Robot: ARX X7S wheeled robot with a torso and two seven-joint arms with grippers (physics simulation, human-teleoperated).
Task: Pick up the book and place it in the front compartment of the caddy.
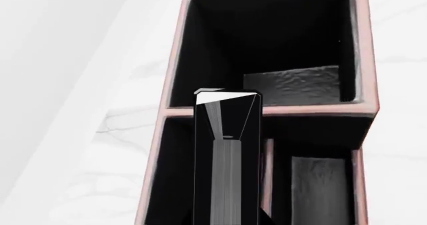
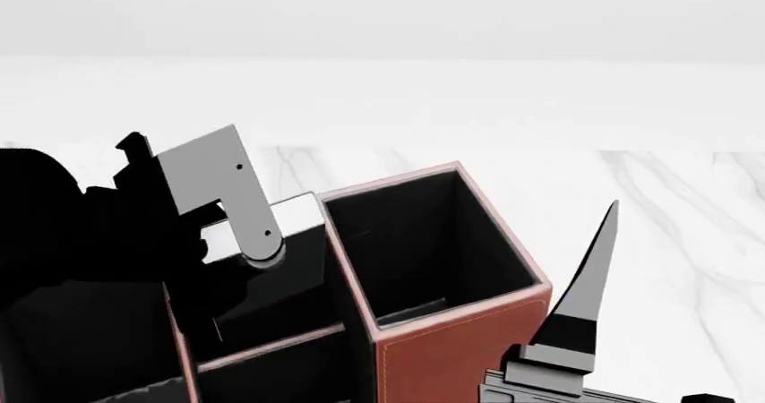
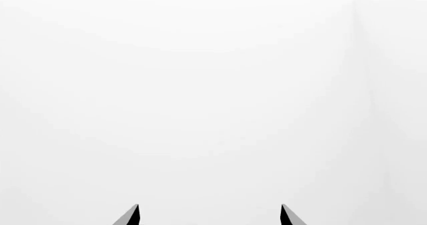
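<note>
left wrist: book [image 1: 227,160] upright, clamped by the left gripper, poised above the caddy [image 1: 267,110] divider | head: left gripper [image 2: 227,233] angled down over the caddy's [image 2: 454,349] low cells – right gripper [image 2: 586,304] beside the tall cell, fingers up | right wrist: fingertips [image 3: 133,216] apart – empty

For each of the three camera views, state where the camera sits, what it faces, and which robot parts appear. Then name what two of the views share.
Left wrist: on the left arm, looking down into the caddy, along the book.
Head: on the robot's head, looking down over the caddy on the marble table; the left arm and a right gripper fingertip show.
Right wrist: on the right arm, facing blank white; only the right gripper, open.
Shared: left wrist and head both show the caddy.
</note>
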